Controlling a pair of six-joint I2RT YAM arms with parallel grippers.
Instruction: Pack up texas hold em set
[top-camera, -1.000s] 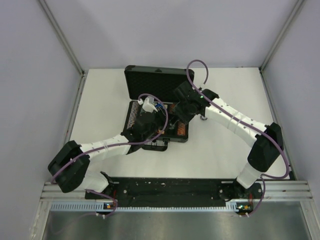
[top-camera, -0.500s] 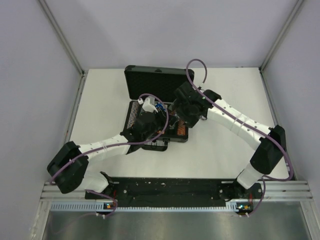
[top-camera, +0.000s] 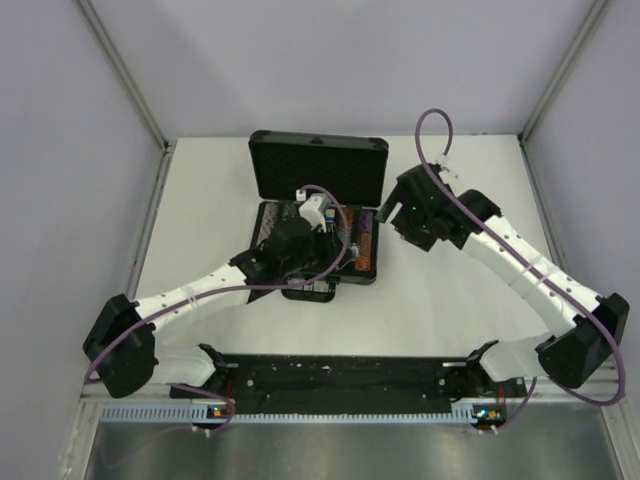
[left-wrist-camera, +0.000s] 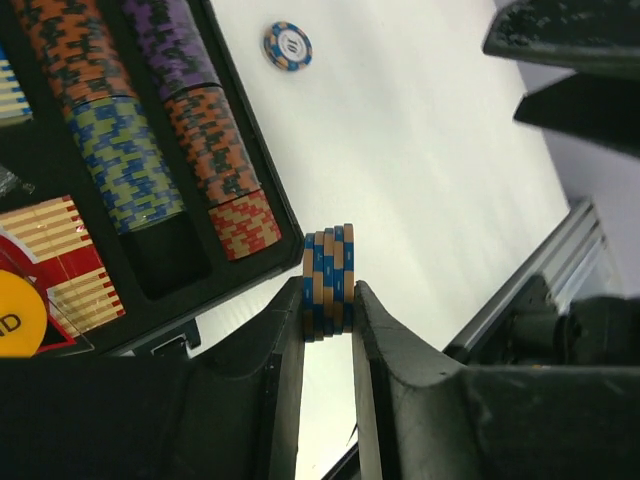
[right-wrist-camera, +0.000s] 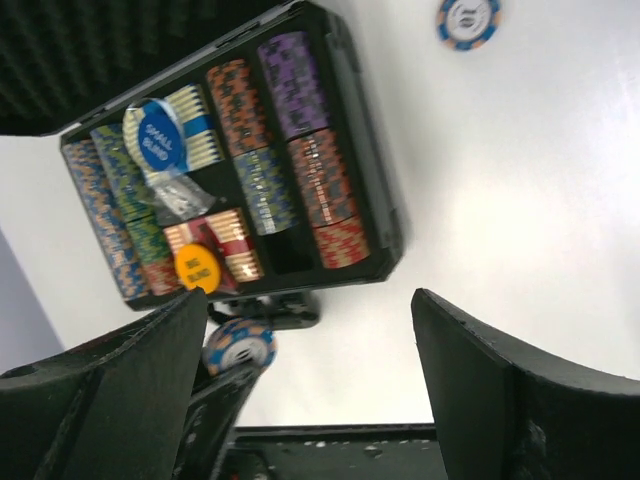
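Observation:
The black case of the texas hold em set lies open mid-table with its lid standing up behind. Its slots hold rows of multicoloured chips, and one slot is empty. A blue button and a yellow button lie on the card boxes. My left gripper is shut on a short stack of blue-and-tan chips, held on edge above the right part of the case. My right gripper hangs wide open and holds nothing, to the right of the case.
A single blue chip lies flat on the white table to the right of the case. The chip also shows at the top of the right wrist view. Grey walls close in the table. The arms' black base rail runs along the near edge.
My right arm has drawn back to the right, away from the case, and its jaws have opened wide. My left gripper has shifted a little toward the near edge over the case, still shut on the chips.

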